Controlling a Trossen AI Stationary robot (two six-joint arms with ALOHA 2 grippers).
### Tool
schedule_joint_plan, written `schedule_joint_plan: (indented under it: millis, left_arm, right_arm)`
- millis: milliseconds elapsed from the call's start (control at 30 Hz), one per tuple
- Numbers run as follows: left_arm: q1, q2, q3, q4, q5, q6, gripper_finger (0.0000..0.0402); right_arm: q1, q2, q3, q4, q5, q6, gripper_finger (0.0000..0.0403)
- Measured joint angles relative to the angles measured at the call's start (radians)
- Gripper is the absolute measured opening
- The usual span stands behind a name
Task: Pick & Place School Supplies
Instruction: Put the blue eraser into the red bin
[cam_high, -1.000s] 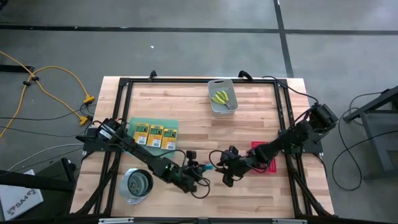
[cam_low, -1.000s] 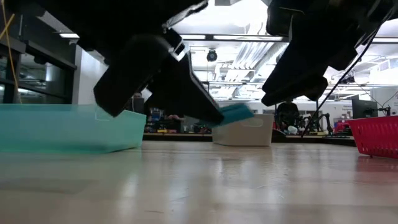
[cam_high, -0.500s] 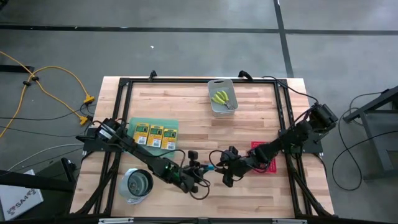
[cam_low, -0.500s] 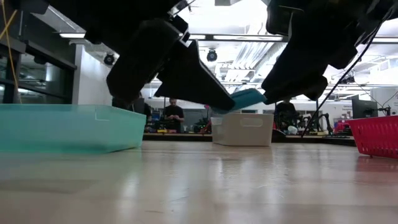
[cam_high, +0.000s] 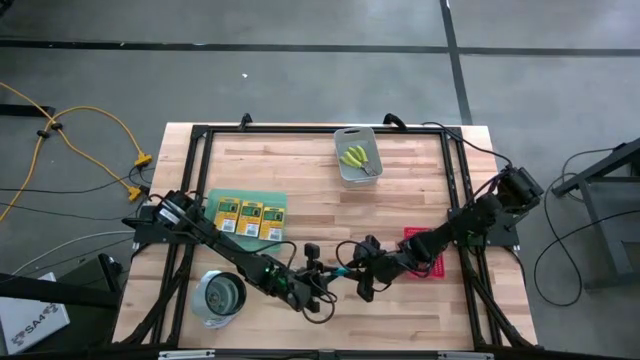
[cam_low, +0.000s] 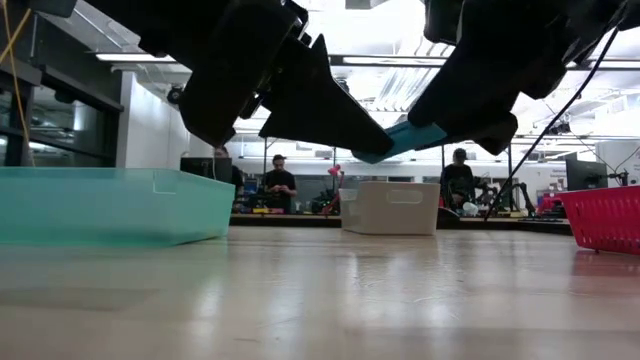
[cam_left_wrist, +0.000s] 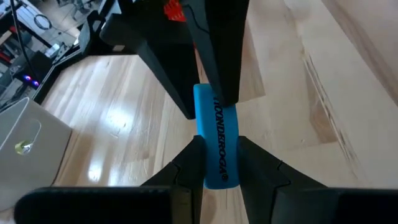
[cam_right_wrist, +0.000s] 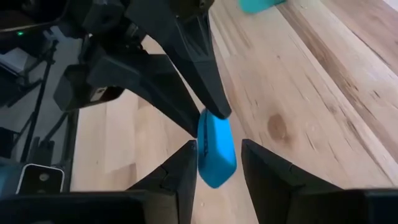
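A light-blue block (cam_high: 341, 270) with black lettering hangs in the air between my two grippers near the table's front middle. My left gripper (cam_left_wrist: 216, 163) is shut on one end of it. My right gripper (cam_right_wrist: 217, 152) faces it from the right, open; its fingers stand on either side of the block's other end (cam_right_wrist: 216, 146), with a thin gap showing. Three yellow-and-green crayon boxes (cam_high: 250, 212) lie flat in the green bin (cam_high: 214, 198). The yellow-green-handled tools (cam_high: 355, 156) lie in the grey bin (cam_high: 344, 170). My left gripper pinches the block's near end (cam_left_wrist: 215, 169) between its two fingers, which lie along the block's length. It comes from the table's left. The block is lifted clear of the table (cam_low: 402, 140) and slants up toward the right gripper.
A round metal cup (cam_high: 220, 295) stands near the table's front left. The red tray (cam_high: 428, 236) sits behind my right gripper. The green bin stands on the wood farther off. The table's black frame (cam_high: 300, 129) borders the table. People stand in the room beyond (cam_low: 279, 185).
My left gripper has carried the blue block up and toward the right gripper. The block's free end has come between the right gripper's fingers. The right arm has kept nearly still.
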Motion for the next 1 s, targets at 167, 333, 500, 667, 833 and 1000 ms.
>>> schedule_joint_plan:
  millis: [167, 333, 500, 667, 833, 1000]
  left_arm:
    - [-0.003, 0.000, 0.000, 0.025, 0.000, 0.029, 0.0071]
    - [-0.003, 0.000, 0.000, 0.052, 0.003, 0.047, 0.0071]
    - [-0.005, -0.001, 0.000, 0.051, 0.002, 0.048, 0.0071]
    - [-0.012, -0.002, 0.000, 0.051, 0.000, 0.055, 0.0071]
    - [-0.012, -0.002, 0.000, 0.051, 0.002, 0.037, 0.0075]
    - [-0.012, -0.002, 0.000, 0.051, 0.002, 0.031, 0.0091]
  right_arm:
    - [0.000, 0.000, 0.000, 0.012, -0.032, -0.003, 0.0116]
    - [0.000, 0.000, 0.000, 0.024, -0.051, -0.004, 0.0088]
    - [0.000, 0.000, 0.000, 0.030, -0.056, -0.019, 0.0044]
    - [0.000, 0.000, 0.000, 0.035, -0.057, -0.026, 0.0031]
    - [0.000, 0.000, 0.000, 0.035, -0.060, -0.026, 0.0037]
    - [0.000, 0.000, 0.000, 0.035, -0.060, -0.026, 0.0030]
